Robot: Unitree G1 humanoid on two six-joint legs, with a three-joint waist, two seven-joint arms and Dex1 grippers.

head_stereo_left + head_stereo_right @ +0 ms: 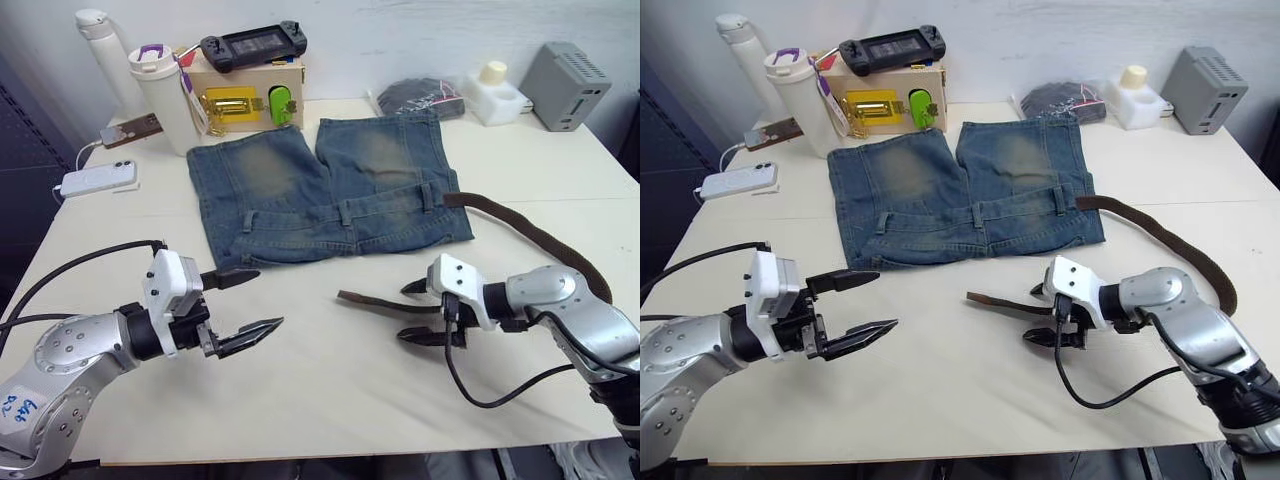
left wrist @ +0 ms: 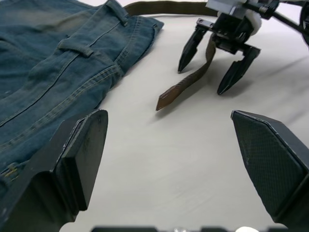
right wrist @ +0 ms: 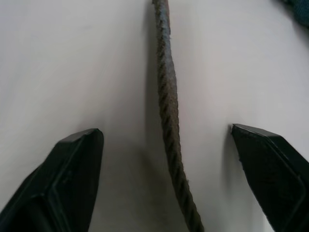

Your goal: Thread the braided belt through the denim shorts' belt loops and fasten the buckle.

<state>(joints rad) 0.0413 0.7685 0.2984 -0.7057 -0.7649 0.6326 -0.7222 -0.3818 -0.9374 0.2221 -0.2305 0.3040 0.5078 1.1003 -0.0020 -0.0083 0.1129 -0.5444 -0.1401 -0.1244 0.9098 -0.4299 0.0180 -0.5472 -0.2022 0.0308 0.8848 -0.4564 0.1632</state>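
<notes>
Left eye view: the shorts (image 1: 325, 190) lie flat at upper centre of the desk (image 1: 330, 400). The belt (image 1: 545, 240) curves from their waistband down to the right pincer (image 1: 418, 312), whose fingers spread apart around the strap's free end. The left pincer (image 1: 248, 302), lower left, gapes empty.

Right wrist view: the dark brown woven belt (image 3: 166, 106) runs between the parted fingers (image 3: 72, 174), untouched.
</notes>
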